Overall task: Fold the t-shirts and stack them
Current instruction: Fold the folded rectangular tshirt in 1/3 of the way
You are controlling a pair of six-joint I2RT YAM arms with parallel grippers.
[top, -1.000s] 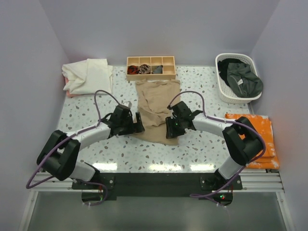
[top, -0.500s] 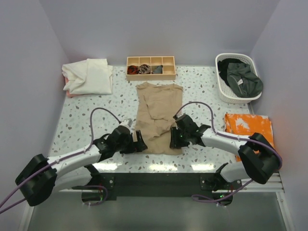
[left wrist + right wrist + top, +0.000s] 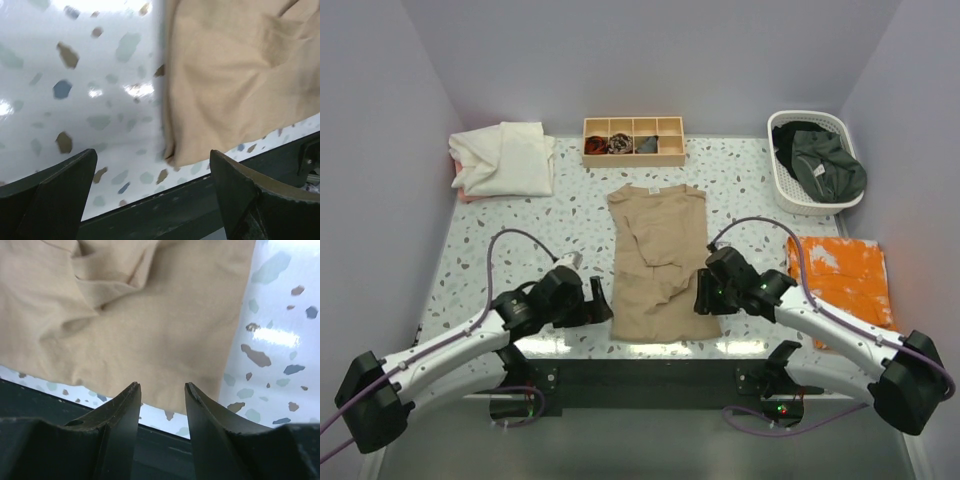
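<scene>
The tan t-shirt (image 3: 660,262) lies lengthwise in the middle of the table, collar toward the back and hem at the near edge, with a loose fold across its middle. My left gripper (image 3: 602,301) sits just left of the hem, wide open and holding nothing; in the left wrist view the tan t-shirt (image 3: 240,70) is beyond the gripper (image 3: 152,167), up and to the right. My right gripper (image 3: 703,294) hovers at the hem's right corner, open with nothing between its fingers (image 3: 125,405); the tan t-shirt (image 3: 140,315) lies just past them. A cream-white t-shirt (image 3: 503,158) lies back left. A dark green t-shirt (image 3: 825,165) fills the basket.
A wooden divided tray (image 3: 670,157) with small dark items stands at the back centre. The white basket (image 3: 782,190) is at the back right. An orange cloth (image 3: 845,280) lies along the right edge. The table's dark front rail (image 3: 165,210) runs right below both grippers.
Both arms have drawn back toward the near edge, pulling the tan t-shirt out long and flatter. The right jaws have lifted off the cloth.
</scene>
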